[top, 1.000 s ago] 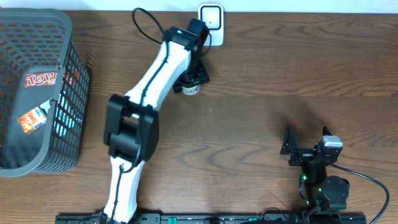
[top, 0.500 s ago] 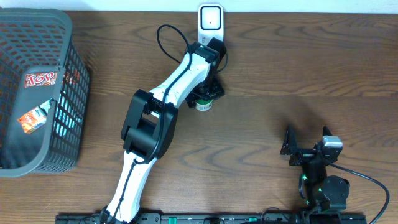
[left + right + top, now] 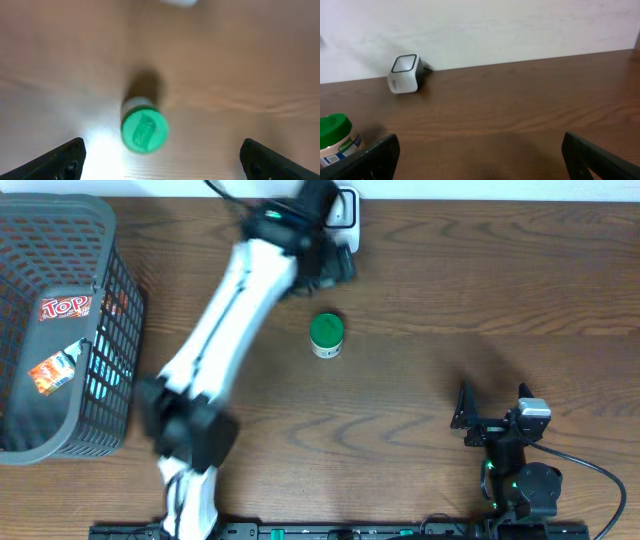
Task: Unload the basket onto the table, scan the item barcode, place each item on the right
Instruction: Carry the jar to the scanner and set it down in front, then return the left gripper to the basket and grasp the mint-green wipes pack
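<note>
Spanning every view, a dark brown wood-grain tabletop (image 3: pixel 480 300) is seen, with long streaks of grain running across it and a soft glare picked up in the left wrist view. Its far edge is met by a plain white wall (image 3: pixel 520 25), shown in the right wrist view. A small jar (image 3: pixel 326 335) with a green lid and a pale labelled body is stood upright on the bare wood near the middle of the table, and nothing is touching it. A white scanner (image 3: pixel 345 208) is set at the far edge by the wall, beyond the jar; part of it is hidden overhead by the left arm, which is blurred. The left gripper (image 3: pixel 335 265) is held over the wood between scanner and jar, apart from the jar. In its own camera its fingers (image 3: pixel 65 157) are seen spread wide at the two lower corners, with nothing gripped; the jar is seen ahead of them on the table, its shadow thrown behind it. The right gripper (image 3: pixel 493 412) is parked near the front right of the table, well apart from the jar, its jaws spread fully and empty. A dark grey mesh basket (image 3: pixel 110 380) is placed at the left end, and snack packets (image 3: pixel 65 307) are seen in it.
</note>
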{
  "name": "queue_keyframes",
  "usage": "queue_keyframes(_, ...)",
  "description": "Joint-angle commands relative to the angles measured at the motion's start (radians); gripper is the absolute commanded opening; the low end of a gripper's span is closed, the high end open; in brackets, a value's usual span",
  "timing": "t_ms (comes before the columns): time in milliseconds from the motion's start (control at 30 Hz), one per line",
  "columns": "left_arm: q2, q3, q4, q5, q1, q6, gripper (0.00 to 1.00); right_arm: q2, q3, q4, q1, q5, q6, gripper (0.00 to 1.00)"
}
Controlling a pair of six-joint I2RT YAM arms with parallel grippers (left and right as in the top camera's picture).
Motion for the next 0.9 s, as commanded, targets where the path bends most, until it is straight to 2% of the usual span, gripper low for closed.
queue_keyframes(0,-0.230,0.052,-0.059,-0.149,0.097,0.127,0.98,-0.005,-0.001,-0.004,-0.002,0.005,0.010,0.99)
queue_keyframes(100,-0.338,0.052,-0.163,-0.210,0.253,0.132,0.98,-0.005,-0.001,-0.004,-0.002,0.005,0.010,0.99)
queue_keyframes(167,-0.385,0.051,-0.220,-0.208,0.406,0.159,0.98,-0.005,-0.001,-0.004,-0.002,0.005,0.010,0.99)
queue_keyframes(333,-0.393,0.035,-0.303,-0.204,0.753,0.185,0.98,-0.005,-0.001,-0.004,-0.002,0.005,0.010,0.99)
queue_keyframes(433,-0.372,-0.034,-0.283,-0.178,0.873,0.253,0.98,-0.005,-0.001,-0.004,-0.002,0.005,0.010,0.99)
queue_keyframes(633,-0.309,-0.258,-0.163,-0.178,0.983,0.273,0.98,-0.005,-0.001,-0.004,-0.002,0.005,0.010,0.99)
queue_keyframes(867,-0.203,-0.546,0.066,-0.177,0.969,0.276,0.98,-0.005,-0.001,-0.004,-0.002,0.005,0.010,0.99)
